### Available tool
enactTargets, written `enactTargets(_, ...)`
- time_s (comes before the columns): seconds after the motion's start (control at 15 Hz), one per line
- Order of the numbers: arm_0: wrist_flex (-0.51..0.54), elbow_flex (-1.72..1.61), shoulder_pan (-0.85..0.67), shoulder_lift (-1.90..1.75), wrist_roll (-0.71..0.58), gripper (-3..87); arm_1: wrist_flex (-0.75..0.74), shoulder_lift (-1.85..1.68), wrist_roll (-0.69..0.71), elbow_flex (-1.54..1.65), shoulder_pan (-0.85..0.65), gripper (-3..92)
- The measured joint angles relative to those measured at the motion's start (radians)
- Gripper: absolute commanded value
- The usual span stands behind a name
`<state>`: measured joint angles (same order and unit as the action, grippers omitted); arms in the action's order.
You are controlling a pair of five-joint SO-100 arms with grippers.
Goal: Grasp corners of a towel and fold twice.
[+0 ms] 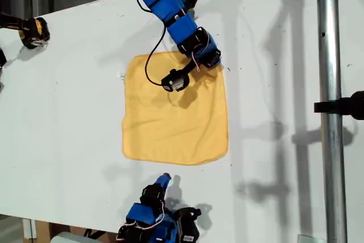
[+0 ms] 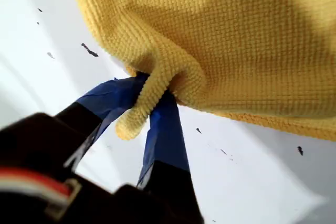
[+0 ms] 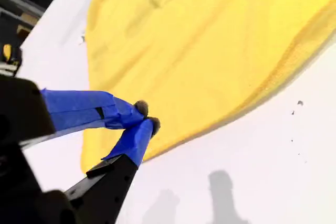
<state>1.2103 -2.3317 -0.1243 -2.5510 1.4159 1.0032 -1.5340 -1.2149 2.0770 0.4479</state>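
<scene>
Yellow towel (image 2: 231, 35) corner pinched in my first gripper (image 2: 152, 106)

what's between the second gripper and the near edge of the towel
Nothing: in the exterior view only bare white table separates my second gripper from the towel.

Towel (image 1: 170, 118) corner hidden under arm (image 1: 176, 18) at table's (image 1: 68, 112) far edge; both arm bases cut off.

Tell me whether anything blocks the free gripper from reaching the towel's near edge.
Nothing visible does. My second gripper hangs closed just off the towel with only bare table in between. My first gripper already pinches a corner on the far side.
</scene>
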Motion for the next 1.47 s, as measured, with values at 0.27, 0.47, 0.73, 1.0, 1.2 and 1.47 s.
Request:
enactTargets(0.27,0.041,0.393,0.181,0.399,-0.133,-1.0,0.0,0.0,0.003,0.0,-0.002,-0.1)
enactTargets(0.47,0.124,0.591,0.267,0.557,-0.192,-1.0,0.0,0.0,0.003,0.0,-0.002,-0.1)
enactTargets(0.73,0.129,0.634,0.36,0.609,-0.311,10.6,0.0,0.0,0.008,0.0,-0.002,-0.1)
enactTargets(1.0,0.12,0.635,0.383,0.611,-0.336,27.1,0.0,0.0,0.008,0.0,-0.002,-0.1)
enactTargets(1.2,0.086,0.618,0.393,0.658,-0.362,25.7,0.0,0.0,0.008,-0.002,-0.002,-0.1)
enactTargets(1.47,0.054,0.604,0.393,0.9,-0.314,27.1,0.0,0.002,0.008,-0.006,-0.003,-0.1)
